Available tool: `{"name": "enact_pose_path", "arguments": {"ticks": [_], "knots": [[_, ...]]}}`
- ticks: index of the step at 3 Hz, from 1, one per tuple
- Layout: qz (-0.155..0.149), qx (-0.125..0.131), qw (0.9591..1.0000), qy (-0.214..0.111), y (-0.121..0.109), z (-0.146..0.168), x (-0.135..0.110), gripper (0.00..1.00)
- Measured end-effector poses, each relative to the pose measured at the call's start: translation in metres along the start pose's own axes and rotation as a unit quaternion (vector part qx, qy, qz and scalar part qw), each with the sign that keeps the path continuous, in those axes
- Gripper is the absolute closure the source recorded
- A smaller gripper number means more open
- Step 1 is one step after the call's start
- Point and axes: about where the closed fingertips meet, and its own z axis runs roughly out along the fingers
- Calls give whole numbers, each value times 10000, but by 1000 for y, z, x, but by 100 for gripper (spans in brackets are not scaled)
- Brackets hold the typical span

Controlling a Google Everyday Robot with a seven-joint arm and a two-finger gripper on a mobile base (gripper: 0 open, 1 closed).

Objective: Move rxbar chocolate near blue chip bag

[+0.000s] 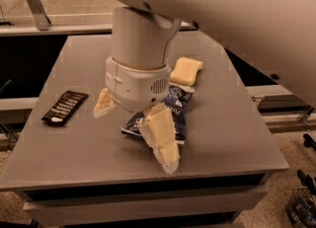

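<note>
Just 1 cam. It looks down from up high, w/ the front edge of the gray table [222, 123] nearest. It's v. close: my arm [138, 39] fills the top. My gripper [133, 139] hangs mid-pic over the table, fingers spread wide.
</note>
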Motion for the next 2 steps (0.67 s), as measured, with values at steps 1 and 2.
{"name": "enact_pose_path", "arguments": {"ticks": [1, 2], "knots": [[-237, -5, 9993, -274, -24, 15, -22, 0], [-240, 148, 9992, -283, -32, 15, -24, 0]]}}
